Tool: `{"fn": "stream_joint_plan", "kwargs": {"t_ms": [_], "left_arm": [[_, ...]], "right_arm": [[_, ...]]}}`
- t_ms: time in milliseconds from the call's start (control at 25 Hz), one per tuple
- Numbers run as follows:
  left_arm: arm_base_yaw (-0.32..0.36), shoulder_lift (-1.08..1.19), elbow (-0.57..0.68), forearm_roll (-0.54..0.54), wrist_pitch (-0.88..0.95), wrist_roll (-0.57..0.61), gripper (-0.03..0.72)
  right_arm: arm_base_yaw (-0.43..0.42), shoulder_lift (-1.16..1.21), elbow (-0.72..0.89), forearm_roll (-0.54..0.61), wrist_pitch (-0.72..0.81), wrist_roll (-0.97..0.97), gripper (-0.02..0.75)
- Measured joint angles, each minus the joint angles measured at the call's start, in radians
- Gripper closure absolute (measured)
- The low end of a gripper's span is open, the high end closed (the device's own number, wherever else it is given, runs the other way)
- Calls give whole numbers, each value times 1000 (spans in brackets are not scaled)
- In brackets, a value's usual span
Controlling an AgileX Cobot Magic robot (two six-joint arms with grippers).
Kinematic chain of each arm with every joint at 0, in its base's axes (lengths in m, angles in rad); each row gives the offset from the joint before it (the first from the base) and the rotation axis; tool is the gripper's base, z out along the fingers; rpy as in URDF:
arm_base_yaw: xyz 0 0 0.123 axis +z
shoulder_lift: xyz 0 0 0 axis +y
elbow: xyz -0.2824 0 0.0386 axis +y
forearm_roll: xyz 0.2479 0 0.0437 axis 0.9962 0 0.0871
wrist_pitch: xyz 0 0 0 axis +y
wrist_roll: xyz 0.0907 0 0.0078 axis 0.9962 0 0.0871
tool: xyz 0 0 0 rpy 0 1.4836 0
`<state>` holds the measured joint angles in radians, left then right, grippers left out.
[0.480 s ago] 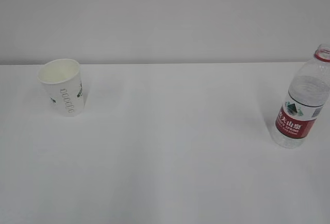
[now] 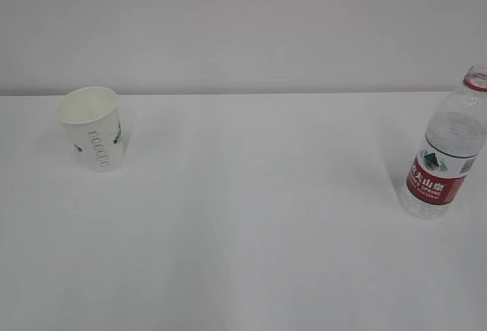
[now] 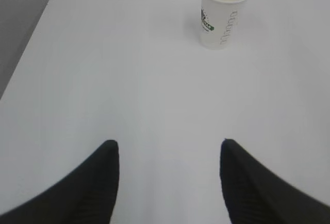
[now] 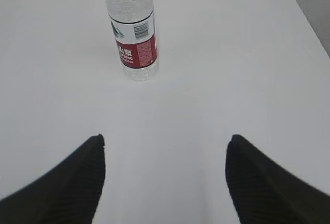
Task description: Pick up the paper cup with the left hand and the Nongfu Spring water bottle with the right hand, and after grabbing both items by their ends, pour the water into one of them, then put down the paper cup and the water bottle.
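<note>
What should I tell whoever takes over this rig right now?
Left hand: open, empty, short of the paper cup.
Right hand: open, empty, short of the Nongfu Spring water bottle.
Cup stands upright on the table, left side; bottle upright, right side, uncapped as far as the exterior view shows.
Done: nothing grasped yet.
Left: grasp both, pour, set both down.

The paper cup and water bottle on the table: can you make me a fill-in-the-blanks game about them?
1. The paper cup stands upright with its mouth ____.
2. The Nongfu Spring water bottle has a ____ label.
3. In the exterior view, the bottle stands on the ____ side of the white table.
4. The left hand holds ____.

Missing words: open; red; right; nothing
</note>
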<state>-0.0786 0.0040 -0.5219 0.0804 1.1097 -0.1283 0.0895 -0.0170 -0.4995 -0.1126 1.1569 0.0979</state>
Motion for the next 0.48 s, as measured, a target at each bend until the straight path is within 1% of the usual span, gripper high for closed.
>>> {"fn": "stream_joint_plan", "kwargs": {"t_ms": [480], "left_arm": [[0,0,0,0,0,0,237]], "right_arm": [[0,0,0,0,0,0,190]]}}
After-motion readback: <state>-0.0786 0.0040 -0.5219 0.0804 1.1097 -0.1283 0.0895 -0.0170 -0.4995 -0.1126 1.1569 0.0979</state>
